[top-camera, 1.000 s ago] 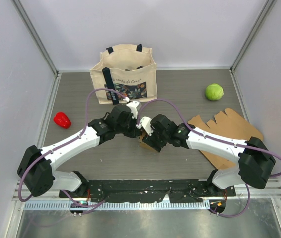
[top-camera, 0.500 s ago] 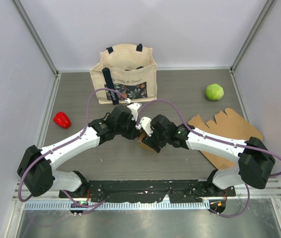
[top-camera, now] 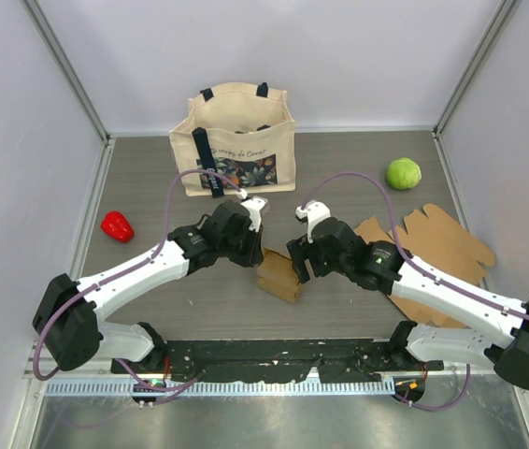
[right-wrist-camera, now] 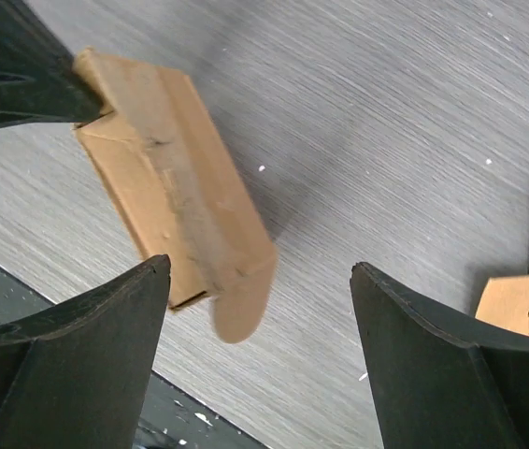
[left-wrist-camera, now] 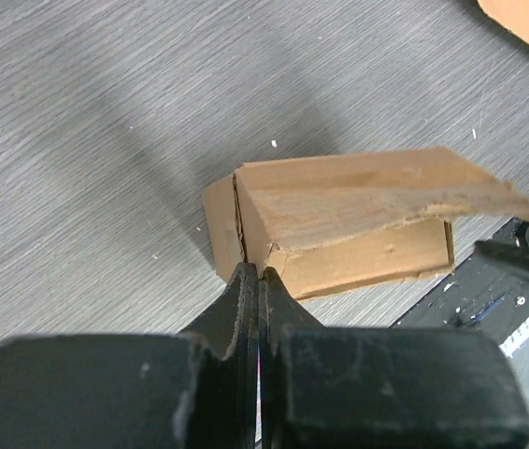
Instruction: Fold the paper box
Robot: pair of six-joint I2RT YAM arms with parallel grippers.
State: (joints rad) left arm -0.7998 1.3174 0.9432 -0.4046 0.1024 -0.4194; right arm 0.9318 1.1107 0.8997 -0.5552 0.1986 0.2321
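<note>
The brown paper box [top-camera: 279,274] is folded into a small block near the table's front, one rounded flap sticking out of its end. My left gripper [top-camera: 253,247] is shut, its tips pinched on the box's corner [left-wrist-camera: 246,253]; the box [left-wrist-camera: 339,220] stretches away from the left gripper [left-wrist-camera: 260,273]. To the right of the box my right gripper [top-camera: 300,263] stands wide open, apart from it. In the right wrist view the box [right-wrist-camera: 166,187] lies up and left of the right gripper [right-wrist-camera: 260,265], only the flap [right-wrist-camera: 241,309] reaching between its fingers.
A canvas tote bag [top-camera: 235,140] stands at the back. A green ball [top-camera: 403,173] lies at the back right and a red pepper [top-camera: 116,225] at the left. A flat cardboard blank [top-camera: 437,251] lies right, under the right arm. The black base rail [top-camera: 274,354] runs along the near edge.
My right gripper has let go of the box, opened wider and drawn back to the right, uncovering the box. The left gripper has stayed shut at the box's corner.
</note>
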